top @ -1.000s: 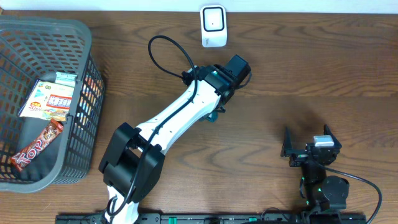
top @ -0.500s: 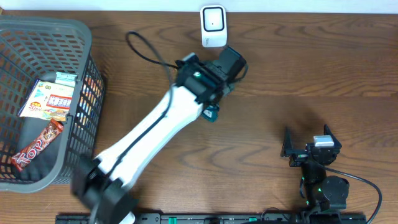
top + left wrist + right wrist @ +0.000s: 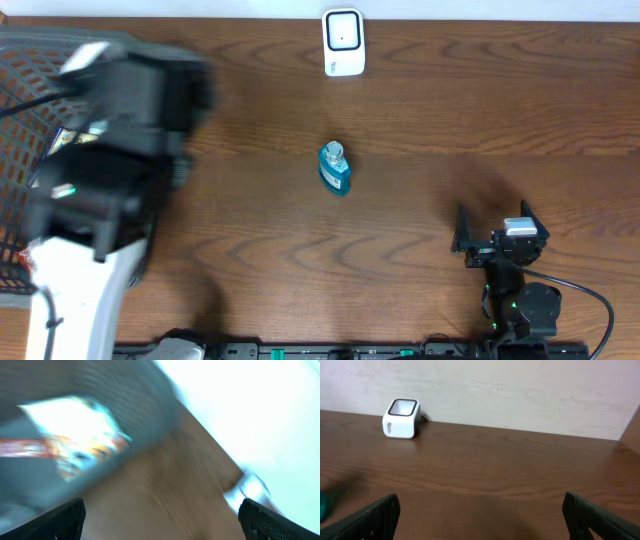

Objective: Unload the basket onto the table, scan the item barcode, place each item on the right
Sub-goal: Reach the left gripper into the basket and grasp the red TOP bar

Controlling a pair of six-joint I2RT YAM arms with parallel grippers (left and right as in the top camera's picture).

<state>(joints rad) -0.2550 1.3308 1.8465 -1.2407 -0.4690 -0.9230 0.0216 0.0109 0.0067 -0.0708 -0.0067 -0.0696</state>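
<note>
Left tool (image 3: 161, 515) well apart from bottle (image 3: 335, 168)

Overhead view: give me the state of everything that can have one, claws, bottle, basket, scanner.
Left claw: open, empty, over the basket, blurred.
Right claw: open, empty, near the front edge of the table.
Teal bottle: on the table, free of both claws.
Basket: holds snack packets, partly hidden by the left arm.
Scanner: standing at the table's far edge, nothing before it.

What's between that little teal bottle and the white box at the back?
Nothing: the overhead view shows only bare wooden table between the teal bottle and the white scanner.
</note>
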